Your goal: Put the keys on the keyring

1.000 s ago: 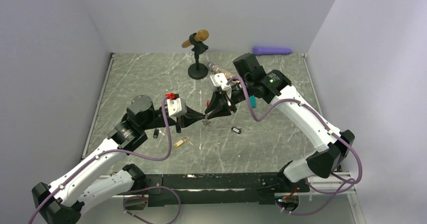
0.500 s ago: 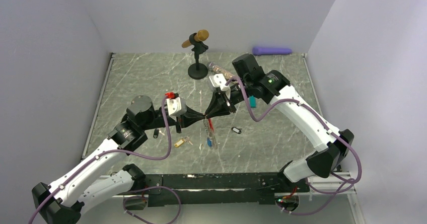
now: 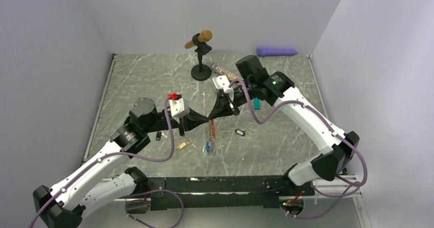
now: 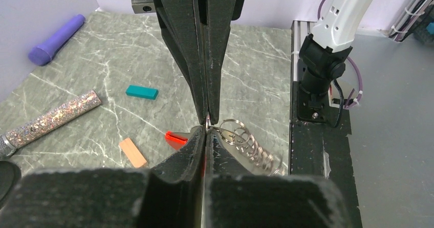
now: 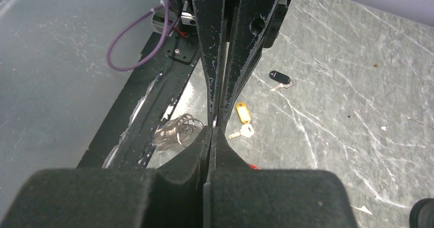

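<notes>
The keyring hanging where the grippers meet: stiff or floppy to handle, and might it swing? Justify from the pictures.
Probably floppy: the keyring hangs straight down as a loose wire coil. Likely to swing if moved fast, since only its top is held and a blue tag weighs the free end. Probably light: thin wire.

the keyring is partly hidden behind the left gripper.

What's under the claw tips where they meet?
The keyring dangles there: silvery coil, red clip, blue-tagged key at its end. The left claw and right claw hide the grip point.
</notes>
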`<state>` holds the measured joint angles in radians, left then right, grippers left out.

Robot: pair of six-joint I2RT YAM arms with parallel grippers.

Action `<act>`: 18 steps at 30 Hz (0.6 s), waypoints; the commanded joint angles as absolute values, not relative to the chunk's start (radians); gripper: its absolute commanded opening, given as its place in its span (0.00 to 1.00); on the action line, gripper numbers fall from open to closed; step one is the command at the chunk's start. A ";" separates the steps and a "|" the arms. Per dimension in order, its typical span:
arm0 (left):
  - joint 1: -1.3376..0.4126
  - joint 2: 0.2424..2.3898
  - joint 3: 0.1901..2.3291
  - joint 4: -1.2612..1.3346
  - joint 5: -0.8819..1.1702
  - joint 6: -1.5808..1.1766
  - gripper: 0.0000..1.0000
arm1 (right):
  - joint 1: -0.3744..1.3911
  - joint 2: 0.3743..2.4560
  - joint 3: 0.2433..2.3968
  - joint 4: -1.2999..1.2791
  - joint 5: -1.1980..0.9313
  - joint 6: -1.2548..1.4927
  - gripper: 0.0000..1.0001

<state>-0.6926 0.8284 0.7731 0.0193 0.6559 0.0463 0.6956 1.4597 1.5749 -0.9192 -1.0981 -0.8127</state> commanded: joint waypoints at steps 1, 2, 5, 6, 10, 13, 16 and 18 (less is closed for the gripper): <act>-0.696 0.807 0.770 0.116 0.646 -0.021 0.11 | 0.705 1.449 1.580 -0.918 -1.118 -0.836 0.00; -0.696 0.806 0.766 0.125 0.644 -0.036 0.14 | 0.704 1.448 1.581 -0.918 -1.120 -0.836 0.00; -0.695 0.801 0.754 0.139 0.643 -0.054 0.20 | 0.704 1.447 1.583 -0.919 -1.125 -0.836 0.00; -0.695 0.800 0.752 0.143 0.643 -0.055 0.21 | 0.704 1.447 1.583 -0.918 -1.127 -0.835 0.00; -0.696 0.802 0.752 0.139 0.644 -0.058 0.20 | 0.704 1.445 1.586 -0.917 -1.131 -0.832 0.00; -0.695 0.805 0.753 0.134 0.647 -0.054 0.18 | 0.703 1.444 1.585 -0.916 -1.131 -0.831 0.00; -0.696 0.811 0.757 0.125 0.647 -0.050 0.12 | 0.702 1.443 1.583 -0.913 -1.136 -0.828 0.00; -0.696 0.817 0.762 0.113 0.644 -0.044 0.06 | 0.701 1.442 1.583 -0.911 -1.140 -0.826 0.00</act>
